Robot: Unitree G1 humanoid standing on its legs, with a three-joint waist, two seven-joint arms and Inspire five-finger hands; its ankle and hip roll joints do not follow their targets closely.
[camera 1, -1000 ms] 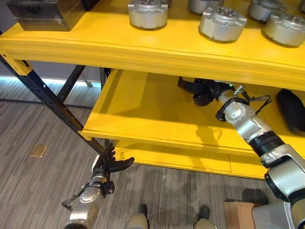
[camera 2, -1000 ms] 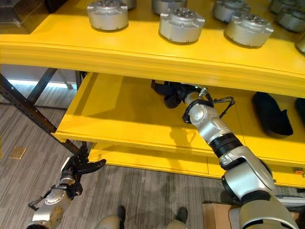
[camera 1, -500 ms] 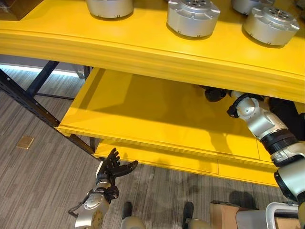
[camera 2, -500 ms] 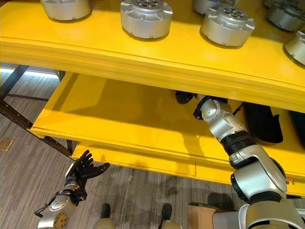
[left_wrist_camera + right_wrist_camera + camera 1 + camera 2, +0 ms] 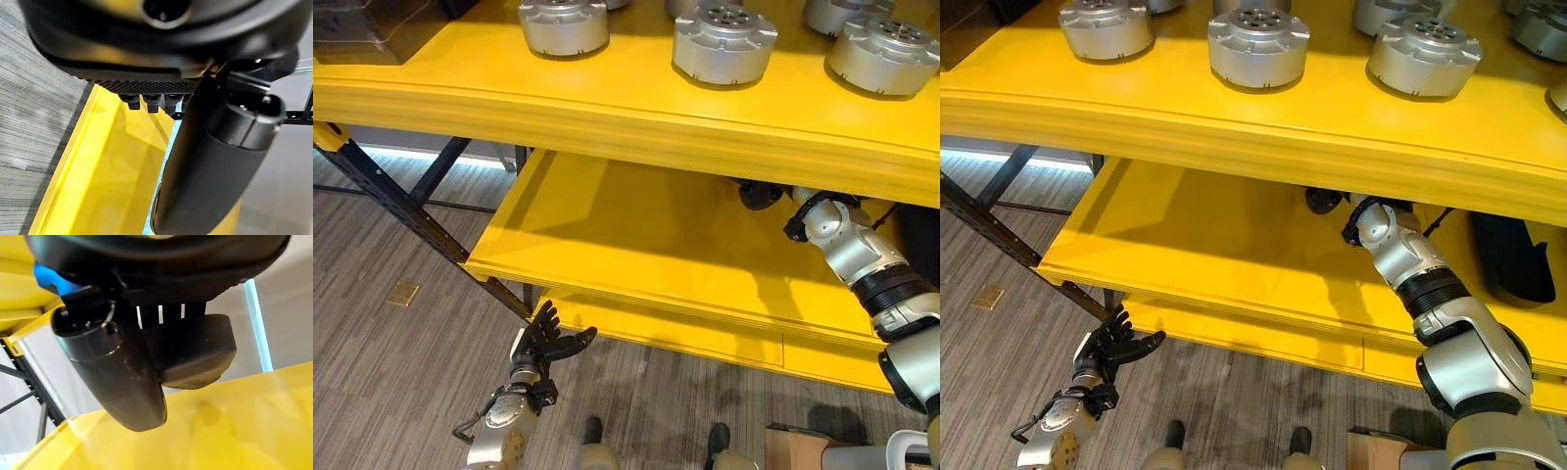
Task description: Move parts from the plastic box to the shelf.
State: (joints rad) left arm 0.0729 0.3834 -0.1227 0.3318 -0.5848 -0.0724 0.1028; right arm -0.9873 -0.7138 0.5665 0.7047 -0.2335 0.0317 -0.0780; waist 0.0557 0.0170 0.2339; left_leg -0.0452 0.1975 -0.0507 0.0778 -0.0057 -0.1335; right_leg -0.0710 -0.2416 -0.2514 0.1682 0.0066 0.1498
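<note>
My right hand (image 5: 759, 193) reaches in over the yellow lower shelf (image 5: 636, 235), mostly hidden under the front edge of the upper shelf (image 5: 607, 108). In the right wrist view its thumb (image 5: 115, 367) and fingers (image 5: 161, 308) are closed round a black rounded part (image 5: 198, 350) held just above the yellow board. Another black part (image 5: 1513, 259) lies at the right of the lower shelf. My left hand (image 5: 543, 343) hangs low over the floor in front of the lower shelf's edge, open with its fingers spread and nothing in it.
Several silver round parts (image 5: 724, 44) stand on the upper shelf, with a dark box (image 5: 372, 29) at its far left. A black slanted rack brace (image 5: 411, 211) runs down at the left. A brown carton (image 5: 798, 441) sits on the floor at the lower right.
The camera has shifted. My right hand showed below the upper shelf's edge a second ago and is now almost hidden behind it. The left hand stays low and open.
</note>
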